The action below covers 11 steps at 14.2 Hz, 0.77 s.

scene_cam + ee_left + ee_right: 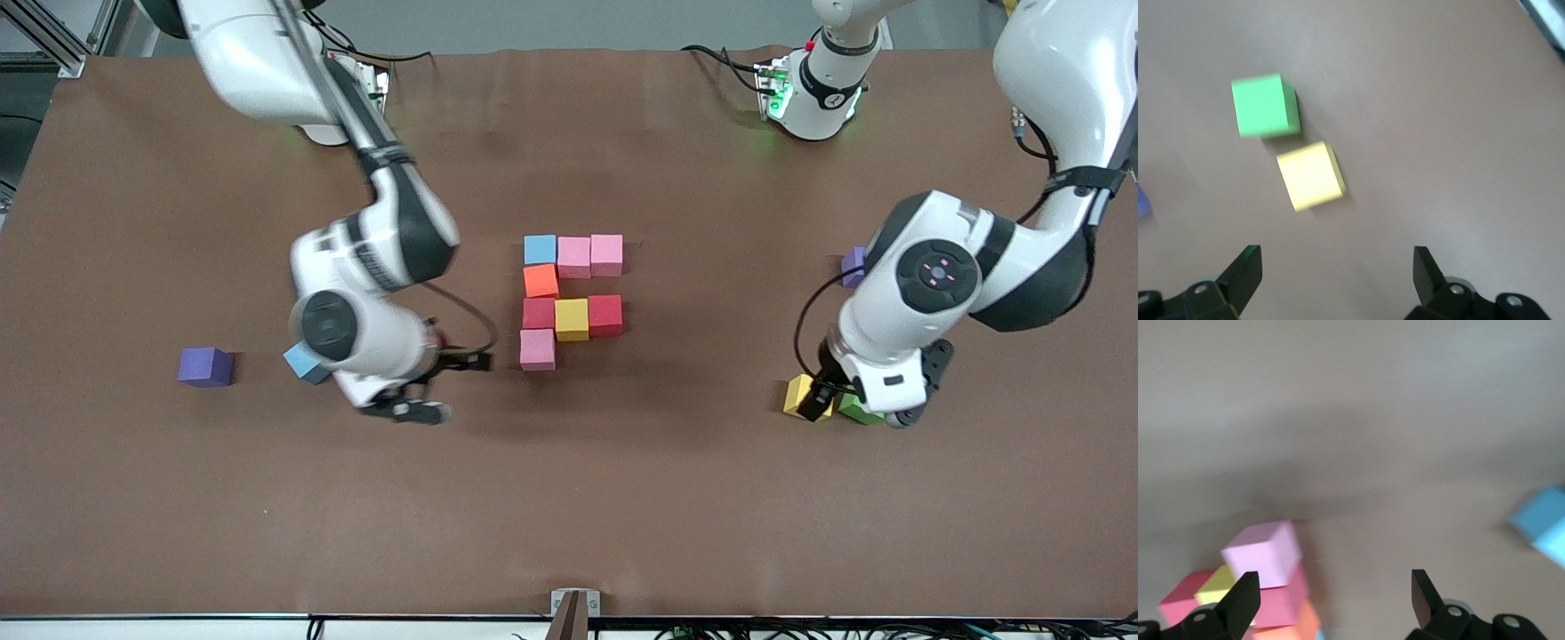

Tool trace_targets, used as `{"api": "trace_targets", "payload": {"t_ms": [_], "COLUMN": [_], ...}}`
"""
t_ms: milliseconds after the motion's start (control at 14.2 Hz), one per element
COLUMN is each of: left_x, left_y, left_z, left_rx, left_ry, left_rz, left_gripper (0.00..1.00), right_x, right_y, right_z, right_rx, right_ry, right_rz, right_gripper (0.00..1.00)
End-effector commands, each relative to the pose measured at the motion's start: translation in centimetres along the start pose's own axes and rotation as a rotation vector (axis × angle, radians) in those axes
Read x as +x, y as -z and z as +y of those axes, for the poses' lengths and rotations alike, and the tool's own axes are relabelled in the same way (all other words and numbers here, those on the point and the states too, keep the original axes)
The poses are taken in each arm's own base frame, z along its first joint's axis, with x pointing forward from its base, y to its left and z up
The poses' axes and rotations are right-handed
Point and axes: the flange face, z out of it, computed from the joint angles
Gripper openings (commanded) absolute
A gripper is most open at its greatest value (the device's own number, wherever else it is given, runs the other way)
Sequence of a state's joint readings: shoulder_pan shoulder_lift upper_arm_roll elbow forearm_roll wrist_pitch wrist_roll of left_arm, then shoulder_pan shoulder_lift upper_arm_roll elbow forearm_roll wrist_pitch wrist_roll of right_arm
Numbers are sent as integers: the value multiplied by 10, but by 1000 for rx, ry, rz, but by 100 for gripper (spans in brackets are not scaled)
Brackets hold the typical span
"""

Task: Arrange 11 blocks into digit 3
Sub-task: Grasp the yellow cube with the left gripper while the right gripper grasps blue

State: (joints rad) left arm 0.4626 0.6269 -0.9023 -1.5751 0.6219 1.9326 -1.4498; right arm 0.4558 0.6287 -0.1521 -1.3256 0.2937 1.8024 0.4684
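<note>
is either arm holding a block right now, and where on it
Nothing is held. The left gripper hangs with jaws open near the yellow block; the right gripper is open and empty beside the pink block.

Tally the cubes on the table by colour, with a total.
pink cubes: 3
red cubes: 2
yellow cubes: 2
light blue cubes: 2
purple cubes: 2
orange cube: 1
green cube: 1
Total: 13

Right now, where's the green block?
In the front view the green block sits on the table toward the left arm's end, partly under the open left hand, corner-close beside the loose yellow block; whether they touch is unclear.
</note>
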Motion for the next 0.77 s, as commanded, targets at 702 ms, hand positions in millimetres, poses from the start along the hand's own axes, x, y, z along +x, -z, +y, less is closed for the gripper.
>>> {"api": "trace_targets", "payload": {"t_ms": [702], "left_x": [38], "left_y": [-130], "left_z": [-22], "left_rx": [78], "left_ry": [372], "left_rz": [-94], "left_gripper": [100], "right_x": [29], "right_y": [-16], "right_z": [255], "right_rx": [-91], "right_ry": [-303], "right_rz": [40], "right_gripper": [100]}}
